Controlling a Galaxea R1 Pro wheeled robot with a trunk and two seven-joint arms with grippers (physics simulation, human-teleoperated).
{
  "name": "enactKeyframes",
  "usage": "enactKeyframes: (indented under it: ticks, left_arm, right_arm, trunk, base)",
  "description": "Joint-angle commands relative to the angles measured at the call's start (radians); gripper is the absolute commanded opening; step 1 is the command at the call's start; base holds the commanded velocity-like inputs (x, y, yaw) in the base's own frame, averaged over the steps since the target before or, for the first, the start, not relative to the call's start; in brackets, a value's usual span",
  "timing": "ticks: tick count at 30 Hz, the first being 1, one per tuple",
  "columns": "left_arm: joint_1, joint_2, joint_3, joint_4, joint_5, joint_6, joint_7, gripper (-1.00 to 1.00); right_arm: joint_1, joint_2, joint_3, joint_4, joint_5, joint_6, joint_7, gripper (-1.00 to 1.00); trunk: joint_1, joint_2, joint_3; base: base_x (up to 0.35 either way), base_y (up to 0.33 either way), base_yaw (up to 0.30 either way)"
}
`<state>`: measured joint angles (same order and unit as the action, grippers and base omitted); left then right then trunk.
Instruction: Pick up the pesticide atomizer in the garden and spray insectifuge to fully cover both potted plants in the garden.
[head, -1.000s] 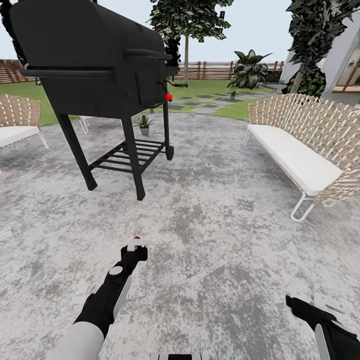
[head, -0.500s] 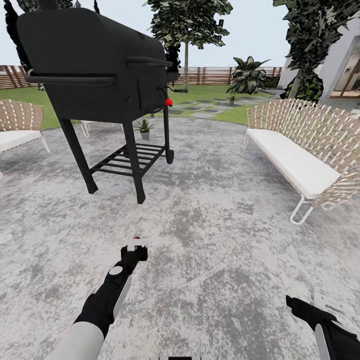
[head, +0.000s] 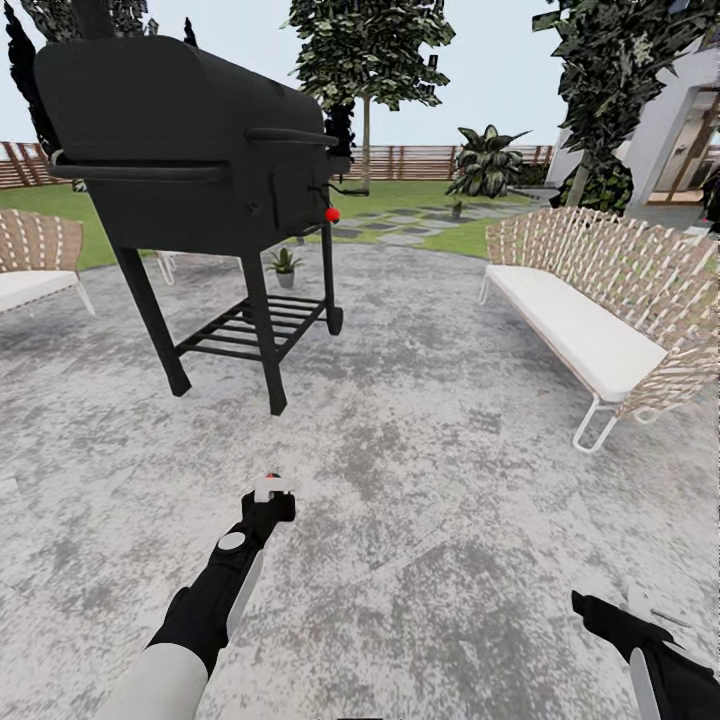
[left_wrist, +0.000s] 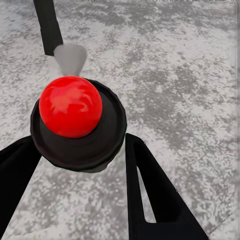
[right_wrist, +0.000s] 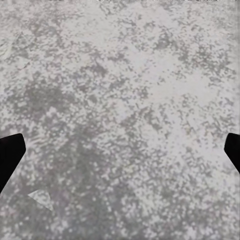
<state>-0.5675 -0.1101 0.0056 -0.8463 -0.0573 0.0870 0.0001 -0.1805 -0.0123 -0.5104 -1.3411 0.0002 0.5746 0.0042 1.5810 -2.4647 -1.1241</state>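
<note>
My left gripper is shut on the pesticide atomizer, held low over the grey patio. Its whitish head and red spot show above the black fingers. In the left wrist view the red nozzle spot sits on the dark round body between both fingers. A spiky green potted plant in a grey pot stands behind the grill's legs. A second small potted plant stands far off by the stepping slabs. My right gripper hangs open at the lower right, over bare paving.
A big black grill on legs stands ahead to the left. A woven bench with a white cushion lines the right side, another seat the left. Lawn, stepping slabs, a broad-leaved shrub and a wooden fence lie beyond.
The whole view has shifted a little, so the grill and bench sit slightly lower and further left in the picture. Both arms keep their pose, with the atomizer still held.
</note>
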Motion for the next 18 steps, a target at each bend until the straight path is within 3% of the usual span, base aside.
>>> enactKeyframes:
  ticks: [1,18]
  left_arm:
    - [0.0,0.0,0.001,-0.002,-0.006,0.006,0.0,-1.0]
    - [0.0,0.0,0.001,-0.002,-0.006,0.007,0.0,-1.0]
  right_arm:
    - [-0.001,0.0,0.0,-0.001,0.0,0.005,0.0,1.0]
    - [-0.001,0.0,0.0,-0.001,0.001,0.005,0.0,1.0]
  trunk:
    - [0.0,0.0,0.001]
    - [0.0,0.0,0.028]
  base:
    - [0.0,0.0,-0.084]
    - [0.0,0.0,-0.091]
